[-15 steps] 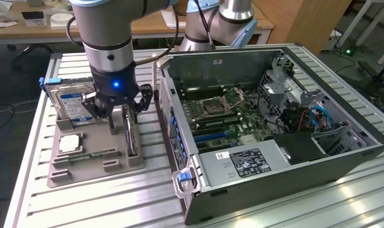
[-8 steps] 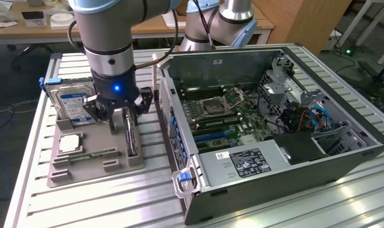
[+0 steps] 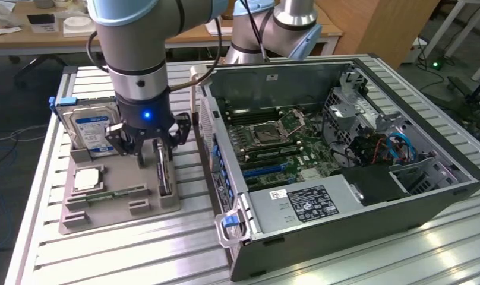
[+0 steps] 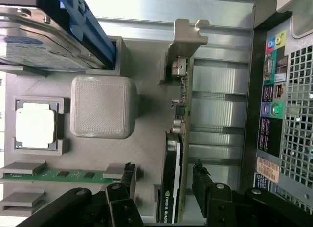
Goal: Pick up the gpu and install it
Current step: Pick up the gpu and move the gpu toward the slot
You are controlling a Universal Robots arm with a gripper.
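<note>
- A slatted metal desk carries everything.
- An open computer case lies on its side across the middle of the desk. Its motherboard is exposed, with no card seated in the expansion slots.
- The robot arm reaches straight down over a grey parts tray, which sits just beside the case, toward the desk edge at the exterior view's left.
- The tool is spread, one finger on each side of the gpu. In the wrist view a gap shows on both sides.
- The gpu stands on edge in its tray slot, not yet lifted. Judging from this, gripping, carrying and installing all remain.
- A hard drive, a processor chip and a memory stick share the tray.
</note>
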